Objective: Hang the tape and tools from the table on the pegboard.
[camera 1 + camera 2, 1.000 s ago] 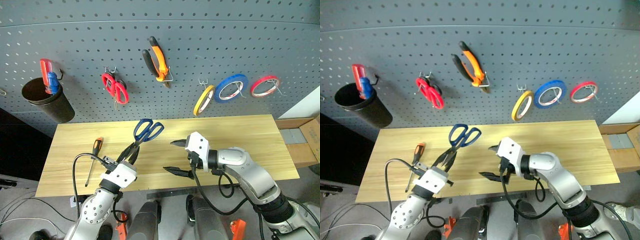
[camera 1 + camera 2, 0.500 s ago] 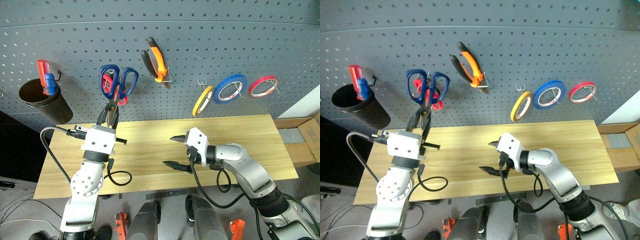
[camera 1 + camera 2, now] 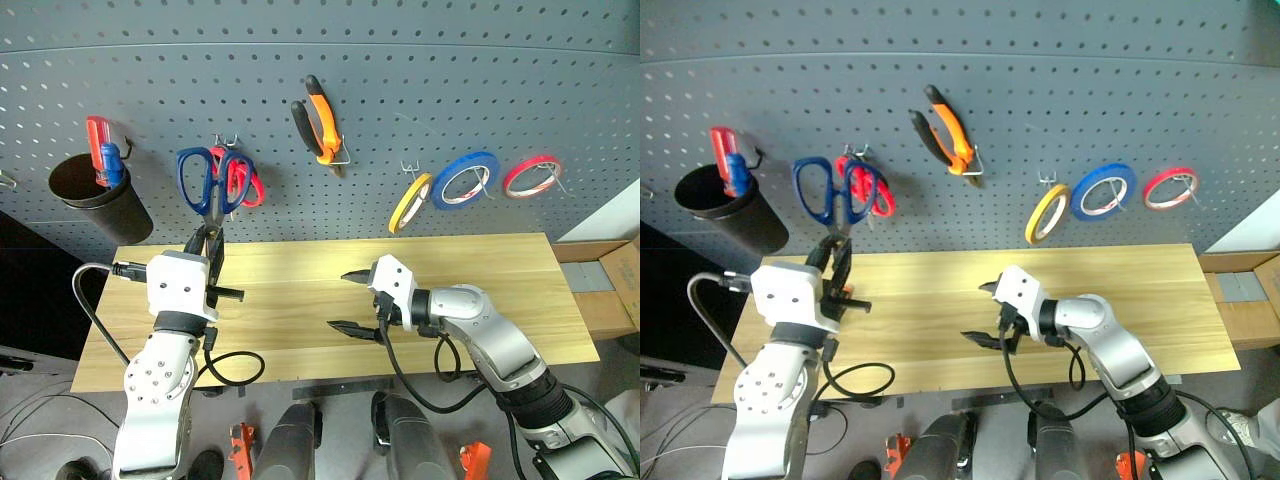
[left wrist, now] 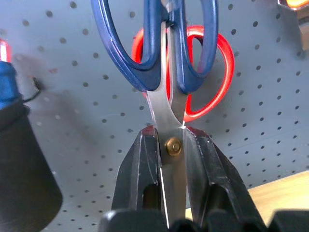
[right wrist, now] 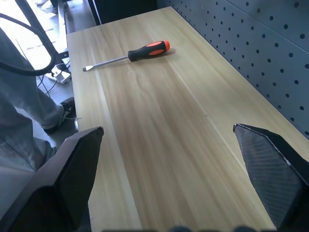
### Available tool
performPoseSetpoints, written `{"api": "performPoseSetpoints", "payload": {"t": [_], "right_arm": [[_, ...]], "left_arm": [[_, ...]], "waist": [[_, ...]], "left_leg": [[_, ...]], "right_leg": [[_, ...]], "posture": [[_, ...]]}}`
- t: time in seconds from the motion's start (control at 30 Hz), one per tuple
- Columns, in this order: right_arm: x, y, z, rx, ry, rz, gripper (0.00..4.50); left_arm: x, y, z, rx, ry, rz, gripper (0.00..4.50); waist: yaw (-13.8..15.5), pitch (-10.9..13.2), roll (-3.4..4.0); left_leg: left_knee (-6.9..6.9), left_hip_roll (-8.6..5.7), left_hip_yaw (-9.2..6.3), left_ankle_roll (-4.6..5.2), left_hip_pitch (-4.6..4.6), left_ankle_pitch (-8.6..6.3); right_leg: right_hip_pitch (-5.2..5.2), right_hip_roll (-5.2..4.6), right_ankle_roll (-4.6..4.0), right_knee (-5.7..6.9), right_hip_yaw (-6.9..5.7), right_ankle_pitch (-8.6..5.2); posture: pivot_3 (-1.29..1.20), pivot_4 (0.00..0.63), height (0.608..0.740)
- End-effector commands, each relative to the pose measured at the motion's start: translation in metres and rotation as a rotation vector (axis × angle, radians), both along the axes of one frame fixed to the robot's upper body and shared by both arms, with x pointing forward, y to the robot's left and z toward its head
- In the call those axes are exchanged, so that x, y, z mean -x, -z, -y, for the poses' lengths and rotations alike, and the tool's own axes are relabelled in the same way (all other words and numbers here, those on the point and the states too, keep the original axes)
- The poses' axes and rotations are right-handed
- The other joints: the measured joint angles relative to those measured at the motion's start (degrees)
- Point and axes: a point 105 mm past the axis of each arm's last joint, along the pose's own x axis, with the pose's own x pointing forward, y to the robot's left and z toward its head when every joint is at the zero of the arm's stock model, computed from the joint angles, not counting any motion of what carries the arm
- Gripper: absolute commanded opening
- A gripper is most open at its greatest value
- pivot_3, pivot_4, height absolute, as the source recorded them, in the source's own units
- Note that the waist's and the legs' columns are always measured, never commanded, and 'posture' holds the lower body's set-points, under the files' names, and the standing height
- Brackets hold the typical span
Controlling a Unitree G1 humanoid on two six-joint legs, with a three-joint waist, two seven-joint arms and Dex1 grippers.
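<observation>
The blue-handled scissors (image 3: 208,185), stiff, light and likely slippery on their steel blades, are clamped at the pivot by the shut left hand (image 3: 204,243) and held in front of the pegboard (image 3: 420,70), while the right hand (image 3: 343,302) is spread wide and empty over the surface (image 3: 500,270).

Blue-handled scissors (image 3: 210,185) above the left gripper (image 3: 207,243); red scissors (image 3: 243,181) just behind; orange-black pliers (image 3: 320,118); dark grey pegboard (image 3: 420,70) with a dotted hole grid.
</observation>
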Motion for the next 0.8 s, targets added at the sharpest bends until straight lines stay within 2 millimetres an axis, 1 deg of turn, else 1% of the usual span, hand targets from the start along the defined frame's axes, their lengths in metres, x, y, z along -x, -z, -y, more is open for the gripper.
{"api": "performPoseSetpoints", "payload": {"t": [0.03, 0.13, 0.3, 0.4, 0.5, 0.63, 0.8], "right_arm": [[0.002, -0.01, -0.003, -0.024, -0.02, 0.041, 4.5], [0.001, -0.01, -0.002, -0.023, -0.016, 0.042, 4.5], [0.001, -0.01, -0.001, -0.022, -0.011, 0.043, 4.5], [0.001, -0.01, -0.001, -0.021, -0.008, 0.043, 4.5], [0.001, -0.01, -0.001, -0.022, -0.007, 0.044, 4.5], [0.002, -0.01, -0.003, -0.023, -0.012, 0.044, 4.5], [0.003, -0.013, -0.003, -0.035, -0.016, 0.05, 4.5]], "left_arm": [[0.001, -0.005, 0.005, 0.002, 0.05, 0.007, 0.41], [-0.001, -0.004, 0.008, 0.009, 0.083, -0.009, 0.41], [-0.003, -0.005, 0.005, 0.013, 0.082, -0.019, 0.41], [-0.007, -0.004, 0.003, 0.031, 0.088, -0.035, 0.41], [-0.015, -0.001, -0.002, 0.047, 0.087, -0.054, 0.41], [-0.032, 0.005, -0.01, 0.059, 0.079, -0.069, 0.41], [-0.048, 0.021, -0.006, 0.117, 0.119, -0.147, 0.36]], "waist": [[0.0, 0.0, 0.0], [0.0, 0.0, -0.01], [0.0, 0.0, -0.01], [0.0, 0.0, -0.01], [0.0, -0.1, 0.0], [0.0, -0.2, 0.0], [-0.1, -0.5, 0.0]], "left_leg": [[0.0, 0.0, 0.0, 0.0, 0.0, 0.0], [0.0, 0.0, 0.0, 0.0, 0.0, 0.0], [0.0, 0.0, 0.0, 0.0, 0.01, 0.0], [0.0, 0.0, 0.01, 0.0, 0.01, 0.0], [0.02, 0.0, 0.0, -0.01, 0.01, 0.01], [0.03, 0.0, 0.0, -0.01, 0.02, 0.01], [0.04, -0.01, 0.02, -0.02, 0.02, 0.01]], "right_leg": [[0.0, 0.0, 0.0, 0.0, 0.0, 0.0], [0.0, 0.0, 0.0, 0.0, 0.01, 0.0], [0.0, 0.0, 0.0, 0.01, 0.01, 0.0], [0.0, 0.0, 0.0, 0.01, 0.01, 0.0], [0.01, 0.0, -0.01, 0.03, 0.01, 0.0], [0.01, 0.0, -0.01, 0.03, -0.01, 0.01], [0.0, 0.0, -0.01, 0.02, 0.0, 0.01]], "posture": [[0.0, 0.256, 0.74], [0.0, 0.256, 0.74], [0.0, 0.255, 0.74], [0.0, 0.254, 0.74], [0.0, 0.253, 0.74], [-0.01, 0.249, 0.74], [-0.01, 0.247, 0.74]]}}
